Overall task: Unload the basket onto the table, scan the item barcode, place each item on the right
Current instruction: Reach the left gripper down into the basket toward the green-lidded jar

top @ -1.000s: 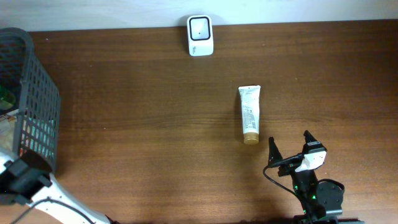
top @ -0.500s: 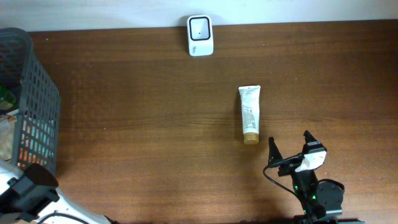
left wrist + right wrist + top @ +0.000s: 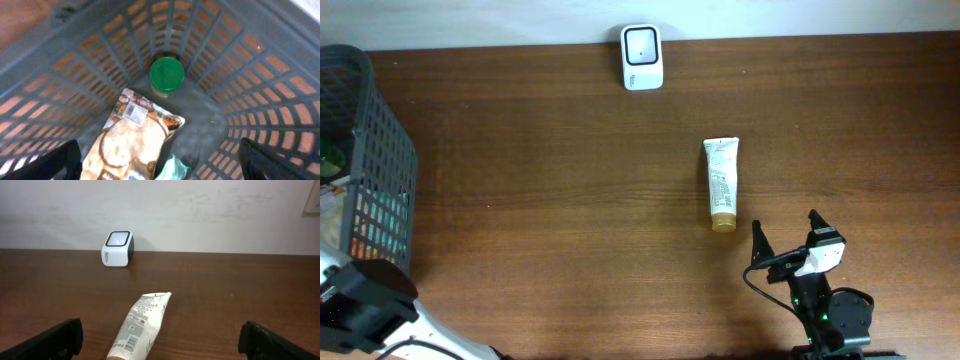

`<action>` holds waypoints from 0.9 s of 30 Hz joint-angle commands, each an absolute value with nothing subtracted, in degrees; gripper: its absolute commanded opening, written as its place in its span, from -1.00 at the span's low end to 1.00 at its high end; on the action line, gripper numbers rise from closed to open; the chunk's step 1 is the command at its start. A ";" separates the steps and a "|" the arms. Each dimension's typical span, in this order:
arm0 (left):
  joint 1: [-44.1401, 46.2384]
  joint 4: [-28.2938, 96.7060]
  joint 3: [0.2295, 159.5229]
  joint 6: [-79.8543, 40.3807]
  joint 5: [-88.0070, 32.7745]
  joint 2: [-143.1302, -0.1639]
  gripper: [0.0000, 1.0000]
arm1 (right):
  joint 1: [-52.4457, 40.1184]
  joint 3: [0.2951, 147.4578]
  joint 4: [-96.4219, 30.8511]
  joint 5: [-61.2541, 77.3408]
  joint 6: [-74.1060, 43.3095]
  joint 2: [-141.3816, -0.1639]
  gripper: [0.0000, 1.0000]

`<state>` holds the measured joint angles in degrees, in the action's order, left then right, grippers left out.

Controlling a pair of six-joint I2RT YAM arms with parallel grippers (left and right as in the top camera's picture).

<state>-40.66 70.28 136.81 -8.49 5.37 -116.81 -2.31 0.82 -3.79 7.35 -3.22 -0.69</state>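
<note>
Dark brown wood covers the table [image 3: 520, 200] in the overhead view, with a pale wall [image 3: 470, 20] along the far edge. You see the white barcode scanner [image 3: 642, 57] standing at that far edge. The cream tube [image 3: 721, 183] lies flat, well apart from it, with its tan cap pointing to the near edge. The right gripper [image 3: 786, 224] is near the cap but not touching it, its two fingers spread wide with nothing between them. A dark grey basket [image 3: 380, 150] stands at the left side, and the left arm [image 3: 365, 305] is at its near corner.

From the left wrist you look down into the basket [image 3: 250, 75]. The left gripper [image 3: 159, 150] is fully spread and holds nothing. Below it lie a jar with a green lid [image 3: 167, 75] and a snack bag [image 3: 132, 145].

From the right wrist, the tube [image 3: 142, 320] lies ahead of the wide, empty right gripper [image 3: 161, 342], with a barcode [image 3: 125, 340] facing up near the cap. The barcode scanner [image 3: 118, 242] stands behind, against the wall.
</note>
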 commanded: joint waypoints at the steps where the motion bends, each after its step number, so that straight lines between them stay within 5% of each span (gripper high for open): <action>1: -40.66 62.15 128.33 -4.16 3.62 -116.66 0.98 | -2.72 0.36 -3.84 7.03 -3.42 -0.40 0.97; 14: -41.52 33.21 101.62 9.15 4.29 -116.95 0.98 | -2.72 0.36 -3.84 7.03 -3.42 -0.40 0.97; 27: -42.57 22.90 100.31 13.17 1.87 -124.53 0.98 | -2.72 0.36 -3.84 7.03 -3.42 -0.40 0.97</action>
